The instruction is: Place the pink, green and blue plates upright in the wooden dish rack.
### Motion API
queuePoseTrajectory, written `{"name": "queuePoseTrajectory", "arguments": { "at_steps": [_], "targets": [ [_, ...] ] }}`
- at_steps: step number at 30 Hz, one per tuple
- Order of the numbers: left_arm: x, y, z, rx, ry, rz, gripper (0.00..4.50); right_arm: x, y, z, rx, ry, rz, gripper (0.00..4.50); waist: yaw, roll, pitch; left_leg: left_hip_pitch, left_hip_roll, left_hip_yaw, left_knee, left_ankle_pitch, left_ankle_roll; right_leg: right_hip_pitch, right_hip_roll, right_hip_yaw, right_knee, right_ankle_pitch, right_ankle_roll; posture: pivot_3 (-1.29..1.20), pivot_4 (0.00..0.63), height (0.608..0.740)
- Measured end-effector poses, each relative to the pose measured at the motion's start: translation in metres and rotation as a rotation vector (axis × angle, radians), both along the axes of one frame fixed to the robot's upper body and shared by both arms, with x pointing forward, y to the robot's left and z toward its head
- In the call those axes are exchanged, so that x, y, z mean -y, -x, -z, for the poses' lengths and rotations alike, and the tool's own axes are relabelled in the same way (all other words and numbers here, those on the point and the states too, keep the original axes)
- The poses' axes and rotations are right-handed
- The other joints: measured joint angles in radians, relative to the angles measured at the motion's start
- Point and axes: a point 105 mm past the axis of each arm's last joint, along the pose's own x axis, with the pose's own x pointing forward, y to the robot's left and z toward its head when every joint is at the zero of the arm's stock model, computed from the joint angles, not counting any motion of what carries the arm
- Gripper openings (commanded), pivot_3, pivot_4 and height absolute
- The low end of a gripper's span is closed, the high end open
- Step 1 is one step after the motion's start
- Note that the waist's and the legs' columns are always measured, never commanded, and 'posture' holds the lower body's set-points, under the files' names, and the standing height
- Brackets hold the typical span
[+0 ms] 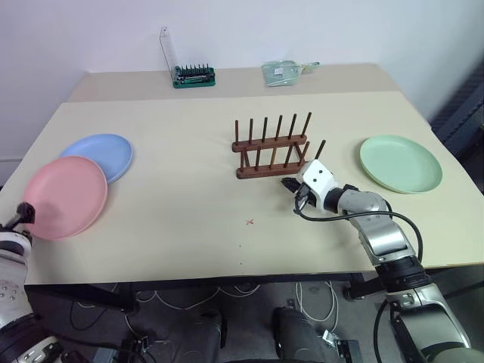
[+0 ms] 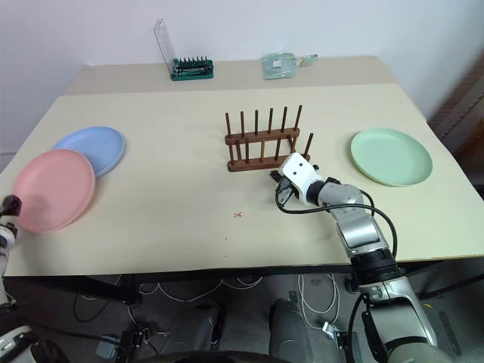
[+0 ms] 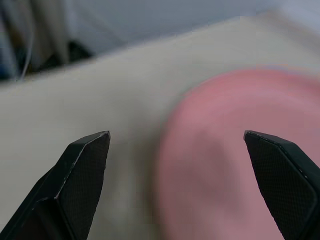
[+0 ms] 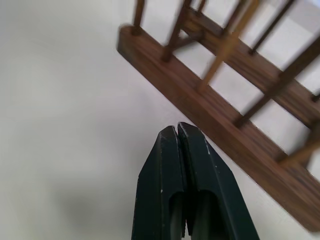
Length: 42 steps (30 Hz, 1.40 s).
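The pink plate (image 1: 64,197) lies flat at the table's left, overlapping the near rim of the blue plate (image 1: 102,155) behind it. At the right of the table the green plate (image 1: 399,162) also lies flat. Between them stands the wooden dish rack (image 1: 272,147), with nothing between its pegs. My left gripper (image 3: 177,136) is open by the pink plate's near left rim, its fingers wide apart and holding nothing. My right gripper (image 4: 177,129) is shut and empty, its tips just in front of the rack's near rail (image 4: 210,117).
A green bit-set case (image 1: 193,74) with a raised clear lid and a clear plastic bag (image 1: 283,72) sit at the back of the table. A small red mark (image 1: 249,221) is on the tabletop in front of the rack. Cables hang below the table's front edge.
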Motion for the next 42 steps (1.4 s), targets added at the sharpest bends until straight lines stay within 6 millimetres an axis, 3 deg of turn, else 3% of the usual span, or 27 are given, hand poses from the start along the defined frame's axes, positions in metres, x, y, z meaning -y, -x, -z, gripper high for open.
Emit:
{"name": "queuePoseTrajectory", "arguments": {
  "at_steps": [2,7,8,10,17,19,26,30,32,34,38,40,42],
  "targets": [
    [0.006,-0.001,0.01,-0.02,0.054,0.008,4.41,-0.001,0.0,-0.001,0.005,-0.002,-0.003,0.0,-0.001,-0.004,0.0,0.0,0.0,-0.001,0.0,0.0,0.0,0.0,0.0,-0.001,0.0,0.0,0.0,0.0,0.15,0.74],
    [0.015,-0.007,0.007,-0.051,0.079,0.071,4.41,0.0,0.0,-0.001,0.004,0.0,-0.004,0.0,-0.006,-0.005,0.001,0.001,0.0,0.0,-0.001,0.0,-0.001,0.0,0.0,0.0,0.0,0.0,0.0,0.0,0.15,0.74],
    [0.017,-0.008,0.007,-0.053,0.081,0.08,4.18,0.0,0.0,-0.001,0.003,0.0,-0.004,0.0,-0.006,-0.005,0.001,0.001,0.0,0.0,-0.001,0.0,-0.001,0.0,0.0,0.0,0.0,0.0,0.0,0.0,0.15,0.74],
    [0.018,-0.01,0.006,-0.044,0.085,0.087,3.61,0.0,0.0,-0.001,0.003,0.0,-0.003,0.0,-0.004,-0.005,0.001,0.001,0.0,0.0,-0.001,0.0,-0.001,0.0,0.0,0.0,0.0,0.0,0.0,0.0,0.15,0.74],
    [0.021,-0.016,0.01,-0.021,0.129,0.094,0.09,0.002,0.003,0.006,-0.011,0.001,0.006,0.0,-0.005,-0.005,0.001,0.0,0.0,0.0,-0.001,0.0,-0.001,0.0,0.0,0.0,0.0,0.0,0.0,0.0,0.15,0.74],
    [0.021,-0.021,0.001,0.028,0.117,0.099,0.03,0.003,0.004,0.008,-0.016,0.001,0.01,0.0,-0.005,-0.005,0.0,0.001,0.0,0.0,-0.001,0.0,-0.001,0.0,0.0,0.0,0.0,0.0,0.0,0.0,0.15,0.74],
    [0.028,-0.025,0.0,0.13,0.126,0.123,0.03,0.004,0.005,0.007,-0.009,0.004,0.01,0.0,-0.005,-0.005,0.001,0.0,0.0,0.0,-0.001,0.0,-0.001,0.0,0.0,0.0,0.0,0.0,0.0,0.0,0.15,0.74],
    [0.044,-0.036,-0.023,0.227,0.069,0.21,0.03,-0.003,0.011,-0.004,0.001,-0.024,-0.04,0.0,-0.003,-0.008,0.002,-0.001,0.0,0.0,0.0,0.0,-0.001,0.0,0.0,0.0,0.0,0.0,0.0,0.0,0.15,0.74],
    [0.052,-0.043,-0.038,0.266,0.029,0.244,0.0,-0.006,0.015,-0.01,-0.014,-0.05,-0.073,0.54,-0.003,-0.008,0.002,-0.001,0.0,0.0,-0.001,0.0,-0.001,0.0,0.0,0.0,-0.001,0.0,0.0,0.0,0.15,0.74],
    [0.068,-0.063,-0.062,0.268,-0.068,0.324,0.0,-0.007,0.02,-0.019,0.002,-0.024,-0.118,1.24,0.002,-0.01,0.005,-0.002,0.0,-0.002,0.0,0.001,-0.002,-0.001,0.0,-0.003,0.0,0.0,0.0,0.0,0.15,0.74],
    [0.127,-0.106,-0.131,0.352,-0.288,0.508,0.0,-0.025,0.016,-0.059,0.215,0.071,-0.191,3.24,-0.002,-0.012,0.005,-0.003,0.0,-0.002,0.001,0.001,-0.003,-0.001,0.0,-0.003,-0.001,0.0,0.0,0.0,0.15,0.74],
    [0.15,-0.115,-0.15,0.387,-0.343,0.564,0.0,-0.033,0.015,-0.075,0.313,0.114,-0.209,4.21,-0.009,-0.012,0.005,-0.002,0.0,-0.001,-0.001,0.001,-0.004,-0.001,0.0,-0.002,-0.002,0.0,0.0,0.0,0.15,0.74],
    [0.172,-0.129,-0.16,0.398,-0.366,0.596,0.0,-0.035,0.01,-0.079,0.395,0.201,-0.209,4.21,-0.01,-0.012,0.006,-0.002,0.0,-0.002,-0.001,0.0,-0.004,-0.003,0.001,-0.002,0.0,0.0,0.0,0.0,0.15,0.74]
  ]
}}
